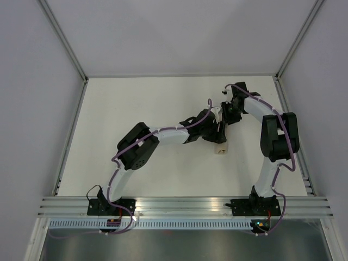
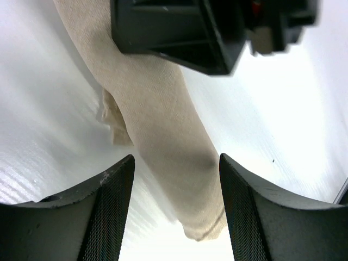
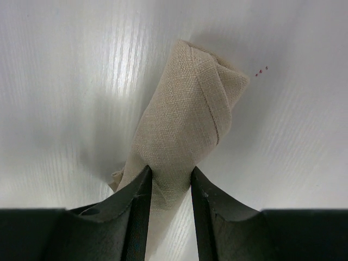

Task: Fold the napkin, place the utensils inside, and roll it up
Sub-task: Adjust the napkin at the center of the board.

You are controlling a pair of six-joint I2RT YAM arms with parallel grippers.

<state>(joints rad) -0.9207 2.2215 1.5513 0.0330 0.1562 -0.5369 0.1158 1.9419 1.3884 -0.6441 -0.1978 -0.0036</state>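
At the bottom centre of the right wrist view, the right gripper (image 3: 170, 173) is clenched on the near end of the napkin (image 3: 185, 114), and both fingers press into the cloth. From there the tan roll runs up to the upper right of centre, where its folded end lies on the white table (image 3: 65, 81).

In the left wrist view the left gripper (image 2: 175, 163) is released, with its fingers wide apart at the bottom left and bottom right. The roll lies between them, from the upper left down to the bottom centre. Whether the finger at the bottom right touches it, I cannot tell.

In the top view both grippers meet a little right of centre. Only a short tan piece shows just below them.
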